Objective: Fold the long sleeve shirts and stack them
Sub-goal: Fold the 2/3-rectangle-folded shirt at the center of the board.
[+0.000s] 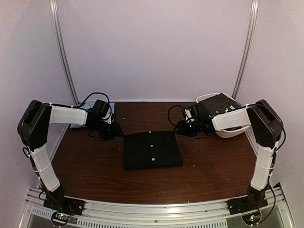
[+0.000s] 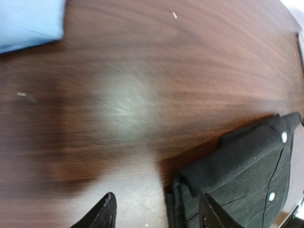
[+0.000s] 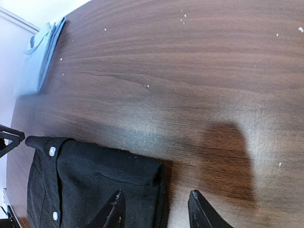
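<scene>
Centrally, a folded black shirt (image 1: 152, 149) lies flat. Above it, the left gripper (image 2: 156, 216) and right gripper (image 3: 154, 211) gape, empty.

The left wrist view comes to me smeared, so the table (image 2: 142, 71) grain is a blur. The blue shirt (image 2: 26, 21) runs off that view's top-left corner, and from above the left arm (image 1: 66, 115) covers most of it. Both wrist views crop the black shirt (image 2: 247, 185) at the bottom (fingertips (image 3: 114, 211) barely poke in). The right arm (image 1: 228, 119) hides much of the tub (image 1: 235, 133)
</scene>
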Controlling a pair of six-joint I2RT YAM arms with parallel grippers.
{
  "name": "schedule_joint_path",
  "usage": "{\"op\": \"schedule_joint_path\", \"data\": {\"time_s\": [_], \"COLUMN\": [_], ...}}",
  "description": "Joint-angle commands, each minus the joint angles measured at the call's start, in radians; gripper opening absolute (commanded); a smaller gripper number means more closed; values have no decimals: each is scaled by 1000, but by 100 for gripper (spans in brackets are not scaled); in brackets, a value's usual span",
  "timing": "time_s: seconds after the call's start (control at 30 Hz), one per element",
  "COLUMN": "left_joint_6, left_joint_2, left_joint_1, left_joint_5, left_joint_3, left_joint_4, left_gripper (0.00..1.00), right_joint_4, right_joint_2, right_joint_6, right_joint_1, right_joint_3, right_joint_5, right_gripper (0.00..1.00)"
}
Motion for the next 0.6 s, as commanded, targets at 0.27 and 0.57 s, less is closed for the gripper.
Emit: {"op": "schedule_joint_path", "data": {"time_s": [0.27,0.57], "left_joint_6": [-23,-27], "left_joint_2": [-189,-19], "left_joint_1": [-91,-183], "left_joint_5": [-64,14], "left_joint_3": [-11,129], "left_joint_4": [-9,23], "left_gripper": [49,26], "right_joint_4": [-75,-110], "right_joint_2": [-87,102], "right_joint_6": [-27,-46], "right_joint_1": [162,232], "right_joint_3": [78,252], "right_joint_5": [121,108], "right_gripper": [46,40]}}
